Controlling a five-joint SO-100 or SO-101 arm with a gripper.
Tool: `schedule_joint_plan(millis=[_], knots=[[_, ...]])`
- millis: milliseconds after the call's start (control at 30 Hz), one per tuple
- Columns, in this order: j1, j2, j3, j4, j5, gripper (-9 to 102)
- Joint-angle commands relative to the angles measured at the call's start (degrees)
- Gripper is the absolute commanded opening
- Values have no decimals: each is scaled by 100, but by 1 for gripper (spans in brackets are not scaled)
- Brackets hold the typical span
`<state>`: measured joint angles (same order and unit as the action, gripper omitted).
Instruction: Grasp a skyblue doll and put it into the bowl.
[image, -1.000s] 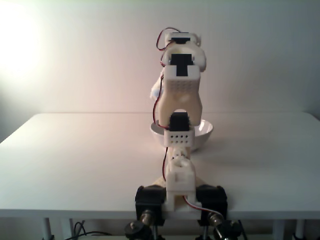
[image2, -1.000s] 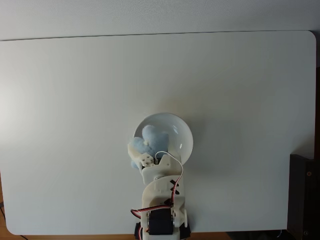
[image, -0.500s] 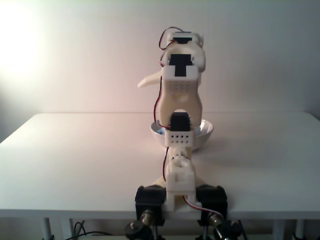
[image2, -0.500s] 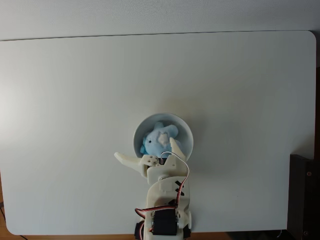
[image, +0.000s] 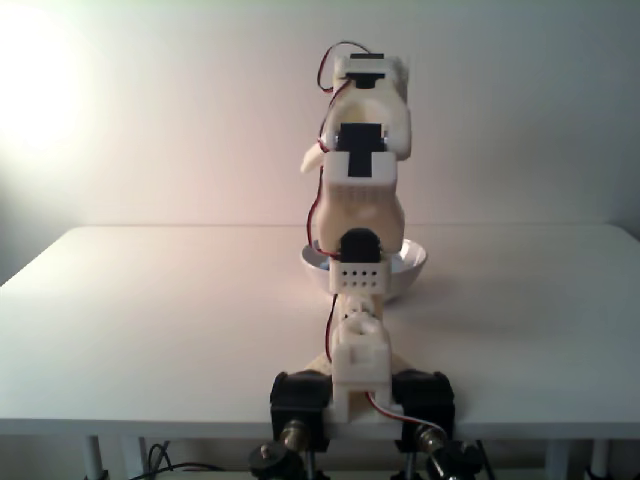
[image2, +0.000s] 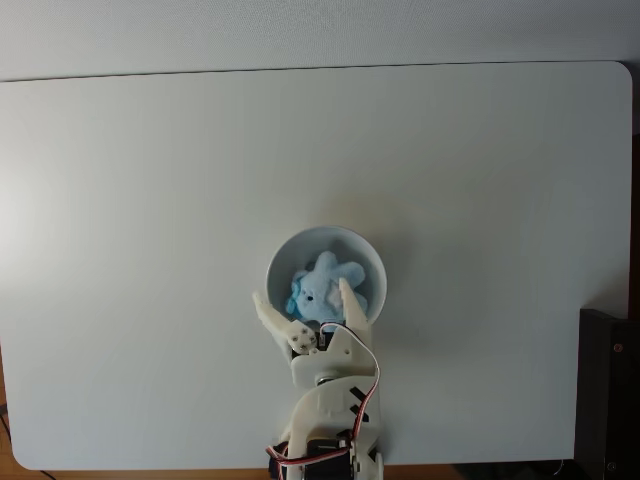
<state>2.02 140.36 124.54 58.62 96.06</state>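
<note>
From above — skyblue doll (image2: 323, 291) in bowl (image2: 285, 262)

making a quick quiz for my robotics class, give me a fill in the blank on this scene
1. The skyblue doll lies inside the ____.
2. Seen from above, the tool has its fingers spread ____, gripping nothing.
3. The bowl rests on a white ____.

Missing words: bowl; open; table
</note>
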Motion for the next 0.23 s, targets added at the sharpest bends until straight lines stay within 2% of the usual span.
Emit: schedule_joint_plan(millis=[0, 200], knots=[[-79, 571, -35, 44, 26, 32], [-88, 1696, 105, 53, 0, 11]])
